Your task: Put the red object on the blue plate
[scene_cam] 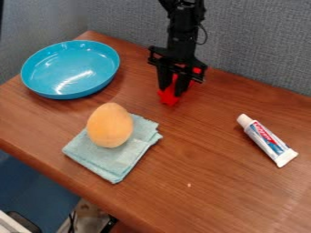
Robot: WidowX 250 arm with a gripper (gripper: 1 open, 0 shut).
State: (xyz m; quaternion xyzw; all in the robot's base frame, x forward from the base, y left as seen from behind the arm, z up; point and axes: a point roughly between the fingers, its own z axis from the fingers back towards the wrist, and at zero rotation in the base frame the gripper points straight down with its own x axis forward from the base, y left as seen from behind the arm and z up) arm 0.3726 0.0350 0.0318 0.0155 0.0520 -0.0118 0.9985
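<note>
On my wooden table (pixel 206 173), nearest sits an orange egg (pixel 109 125) on a teal cloth (pixel 127 155), toothpaste tube (pixel 266 138) right. Farther back, the gripper (pixel 176 86) is clamped on the red object (pixel 172 93), with the blue plate (pixel 71 68) well apart at left.
</note>
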